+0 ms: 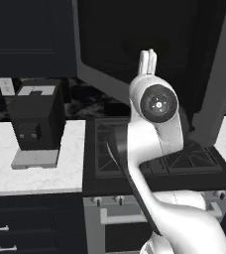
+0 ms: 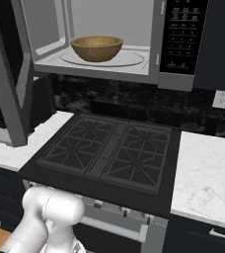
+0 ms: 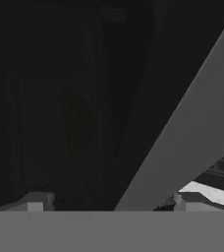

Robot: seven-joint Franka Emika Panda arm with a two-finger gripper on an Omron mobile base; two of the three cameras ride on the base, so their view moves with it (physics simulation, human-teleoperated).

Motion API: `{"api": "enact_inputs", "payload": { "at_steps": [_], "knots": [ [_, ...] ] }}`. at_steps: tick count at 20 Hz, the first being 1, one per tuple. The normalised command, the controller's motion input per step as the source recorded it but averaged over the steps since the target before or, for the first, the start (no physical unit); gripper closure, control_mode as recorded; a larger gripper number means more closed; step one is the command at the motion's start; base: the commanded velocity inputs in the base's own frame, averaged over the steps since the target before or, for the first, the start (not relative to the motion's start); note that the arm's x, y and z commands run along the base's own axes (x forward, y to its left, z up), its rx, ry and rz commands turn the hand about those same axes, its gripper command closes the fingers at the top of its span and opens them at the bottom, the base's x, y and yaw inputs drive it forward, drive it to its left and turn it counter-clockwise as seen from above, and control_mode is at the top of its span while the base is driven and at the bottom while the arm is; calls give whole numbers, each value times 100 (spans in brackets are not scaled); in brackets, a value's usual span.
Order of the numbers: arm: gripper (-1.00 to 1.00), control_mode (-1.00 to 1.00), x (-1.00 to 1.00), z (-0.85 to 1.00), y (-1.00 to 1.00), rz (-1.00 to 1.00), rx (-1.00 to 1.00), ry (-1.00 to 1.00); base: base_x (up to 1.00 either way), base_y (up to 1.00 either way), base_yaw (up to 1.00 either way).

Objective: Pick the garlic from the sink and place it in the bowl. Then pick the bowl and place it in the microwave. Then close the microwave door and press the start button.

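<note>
The largest thing in front of me is the microwave (image 2: 109, 39), mounted over the stove, its pale cavity open and the control panel (image 2: 183, 34) on its right side; the panel's rows of keys carry markings too small for me to read, and I see no brand name anywhere. Its door (image 1: 149, 64) stands swung out to the left, a wide grey-framed panel with dark glass, and my arm is up against its outer face. Below sits the black gas cooktop (image 2: 109, 153) between pale marble counters (image 2: 208, 173), with a black coffee machine (image 1: 35, 119) on the left counter. The wooden bowl (image 2: 96, 48) rests on the glass turntable inside the cavity; whether the garlic lies in it I cannot tell from this angle. My gripper (image 3: 111, 204) has its two tips spread wide with nothing between them, close to the dark glass and the grey door frame (image 3: 192, 133). I judge the door push comes next. The risk is pushing near the hinge side or at a slant, so the fingers skid along the glass and the door stops ajar; an unlatched door would leave the start button useless.
</note>
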Motion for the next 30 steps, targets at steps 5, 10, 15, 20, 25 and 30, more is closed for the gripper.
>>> {"api": "enact_inputs", "payload": {
  "at_steps": [5,10,15,20,25,30],
  "knots": [
    [-100,-100,84,1,-36,6,2,-5,0,0,0],
    [-100,-100,90,5,-47,0,1,0,0,0,0],
    [-100,-100,91,26,-35,1,4,0,0,0,0],
    [-100,-100,80,9,-34,3,6,0,0,0,0],
    [-100,-100,59,3,-13,8,8,0,0,0,0],
    [-100,-100,58,0,-3,8,10,0,0,0,0]
  ]
}}
